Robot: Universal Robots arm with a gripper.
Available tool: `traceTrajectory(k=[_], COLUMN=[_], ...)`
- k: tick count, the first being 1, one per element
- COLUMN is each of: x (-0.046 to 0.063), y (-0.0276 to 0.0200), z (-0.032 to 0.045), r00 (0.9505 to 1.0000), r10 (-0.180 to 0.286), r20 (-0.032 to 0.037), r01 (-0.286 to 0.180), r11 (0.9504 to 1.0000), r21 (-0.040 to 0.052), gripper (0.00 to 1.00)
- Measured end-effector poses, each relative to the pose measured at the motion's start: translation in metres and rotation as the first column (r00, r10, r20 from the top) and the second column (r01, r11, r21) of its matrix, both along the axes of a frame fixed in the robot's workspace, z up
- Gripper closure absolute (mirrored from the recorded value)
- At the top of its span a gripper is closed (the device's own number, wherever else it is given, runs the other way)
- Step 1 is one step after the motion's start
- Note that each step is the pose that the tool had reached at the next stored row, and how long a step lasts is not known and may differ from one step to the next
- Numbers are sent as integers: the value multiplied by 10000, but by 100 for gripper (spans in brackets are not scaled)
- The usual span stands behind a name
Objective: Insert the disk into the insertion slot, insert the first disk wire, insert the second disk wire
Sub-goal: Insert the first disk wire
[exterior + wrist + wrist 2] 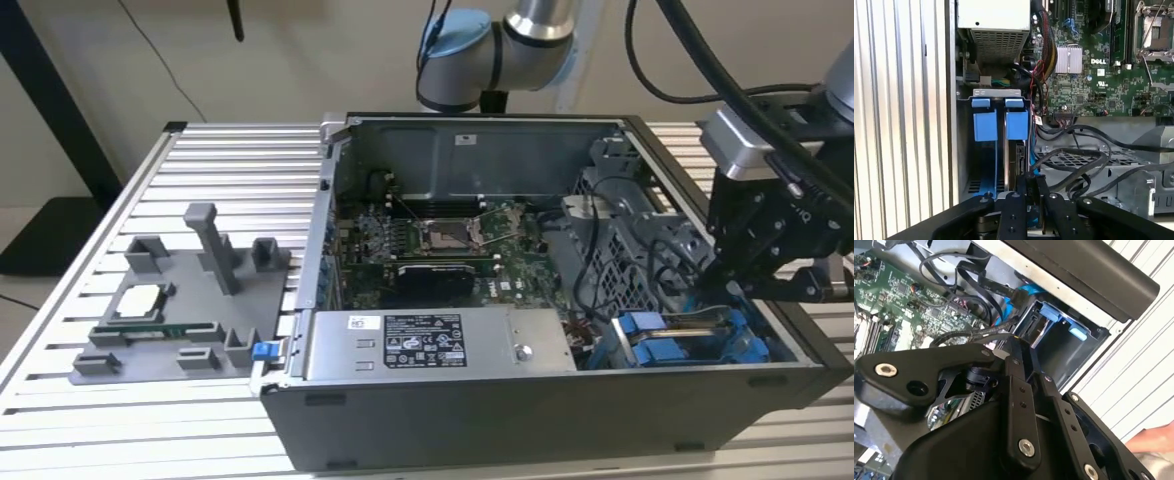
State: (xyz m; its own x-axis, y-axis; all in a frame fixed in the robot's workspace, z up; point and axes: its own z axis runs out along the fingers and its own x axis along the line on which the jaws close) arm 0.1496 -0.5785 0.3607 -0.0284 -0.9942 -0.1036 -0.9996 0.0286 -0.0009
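Note:
The disk [1016,165] stands on edge in the insertion slot [996,92], a grey metal bay with blue tabs [988,125] at its mouth. My gripper [1032,182] is right over the disk's near end, fingers drawn together on a black wire's plug. In the exterior view the gripper [731,290] hangs over the bay [674,345] in the case's near right corner. The second wrist view shows the disk's silver edge [1038,336] inside the bay. Loose black wires [1074,160] lie beside the bay, not plugged into the disk.
The grey power-supply box [427,345] sits beside the bay, with the motherboard [441,245] behind it. A grey fixture plate [174,310] with small parts lies on the ribbed table at the exterior view's left. A hand [1154,440] shows beyond the case wall.

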Motion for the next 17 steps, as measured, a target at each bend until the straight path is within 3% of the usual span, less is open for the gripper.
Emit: traceTrajectory(k=[6, 17], x=[22, 76], y=[0, -6], z=[-79, -155], r00=[10000, 10000], r10=[0, -2], r20=[-12, -11], r01=[0, 2], r11=[10000, 10000], r21=[-1, -3], gripper=[100, 100])
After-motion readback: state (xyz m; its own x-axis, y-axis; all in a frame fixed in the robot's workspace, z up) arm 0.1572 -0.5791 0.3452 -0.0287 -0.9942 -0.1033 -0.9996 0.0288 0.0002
